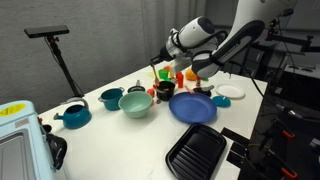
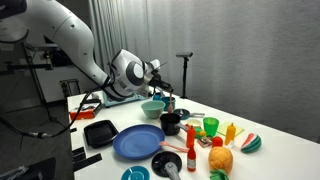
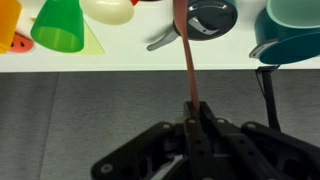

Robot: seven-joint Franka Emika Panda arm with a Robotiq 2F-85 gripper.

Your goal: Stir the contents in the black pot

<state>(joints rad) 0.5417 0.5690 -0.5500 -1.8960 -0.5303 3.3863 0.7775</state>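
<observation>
Here we see the claw (image 3: 192, 128) clamped on a thin brown stirrer (image 3: 186, 60); its long axis points down from the claw to the black pot (image 3: 212, 16) on the surface (image 3: 120, 57).

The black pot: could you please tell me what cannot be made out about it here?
- Contents: the wrist view's top edge cuts off the black pot; in an exterior view it is too small to see inside.
- Stick tip: the stick in the shut claw reaches the pot, but its end is lost at that top edge.
</observation>
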